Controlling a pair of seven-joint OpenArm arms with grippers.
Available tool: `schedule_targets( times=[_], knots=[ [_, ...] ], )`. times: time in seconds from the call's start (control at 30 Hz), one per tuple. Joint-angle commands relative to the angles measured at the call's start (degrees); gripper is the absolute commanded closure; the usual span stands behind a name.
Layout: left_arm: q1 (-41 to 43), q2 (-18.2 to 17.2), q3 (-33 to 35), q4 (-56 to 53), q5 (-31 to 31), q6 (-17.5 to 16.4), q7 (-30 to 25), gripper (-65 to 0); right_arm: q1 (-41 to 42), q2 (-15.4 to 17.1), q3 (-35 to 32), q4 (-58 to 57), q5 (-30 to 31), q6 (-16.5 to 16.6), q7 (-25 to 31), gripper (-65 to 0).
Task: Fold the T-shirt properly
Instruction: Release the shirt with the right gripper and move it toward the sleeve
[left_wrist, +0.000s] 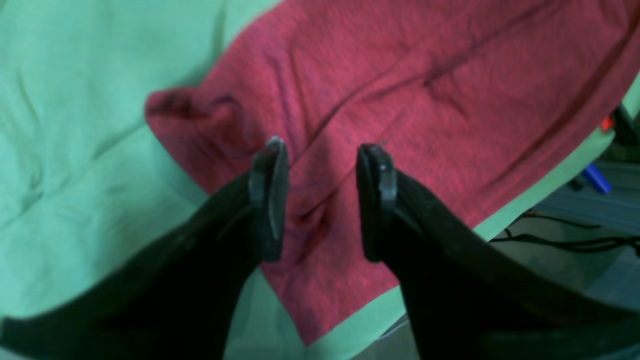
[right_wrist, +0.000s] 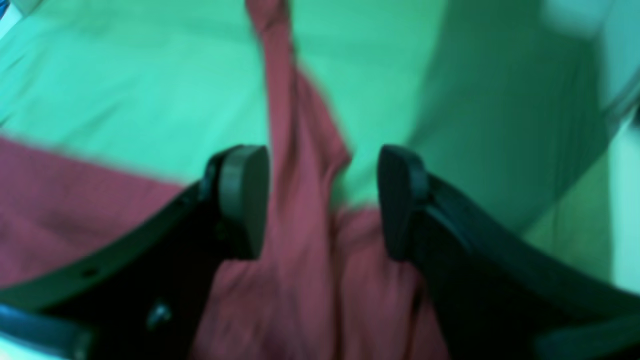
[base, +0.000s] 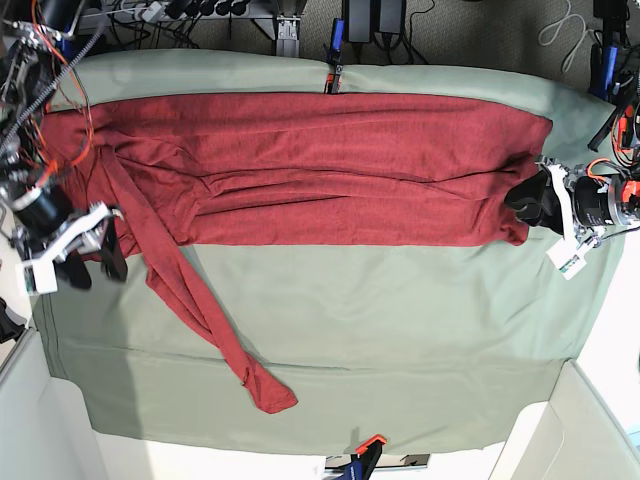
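Observation:
The dark red T-shirt (base: 320, 170) lies spread in a long band across the far half of the pale green sheet (base: 380, 340). A narrow red strip (base: 200, 310) trails from its left end diagonally toward the near edge. My right gripper (base: 95, 268) is open at the shirt's left end. In the right wrist view that strip (right_wrist: 295, 200) runs between its open jaws (right_wrist: 320, 160). My left gripper (base: 520, 203) is open at the shirt's right end. In the left wrist view (left_wrist: 324, 150) it hovers over a creased corner of the shirt (left_wrist: 400, 100).
The green sheet covers most of the table. A blue-and-orange clamp (base: 334, 52) sits at the far edge and an orange one (base: 368, 445) at the near edge. Cables and gear (base: 200, 12) lie beyond the far edge. White bin walls (base: 590, 420) stand at the near corners.

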Motion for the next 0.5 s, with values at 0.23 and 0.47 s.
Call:
schedule_targets(
  times=[0.23, 0.47],
  knots=[
    [-1.0, -0.3, -0.8, 2.2, -1.0, -0.3, -0.7, -25.7, 15.6, -5.6, -13.3, -20.9, -19.0, -7.3, 8.0, -34.7],
    [-0.9, 0.3, -0.8, 2.2, -1.0, -0.3, -0.8, -25.8, 25.9, -5.6, -23.5, -39.6, -25.4, -16.4, 10.3, -34.7]
  ],
)
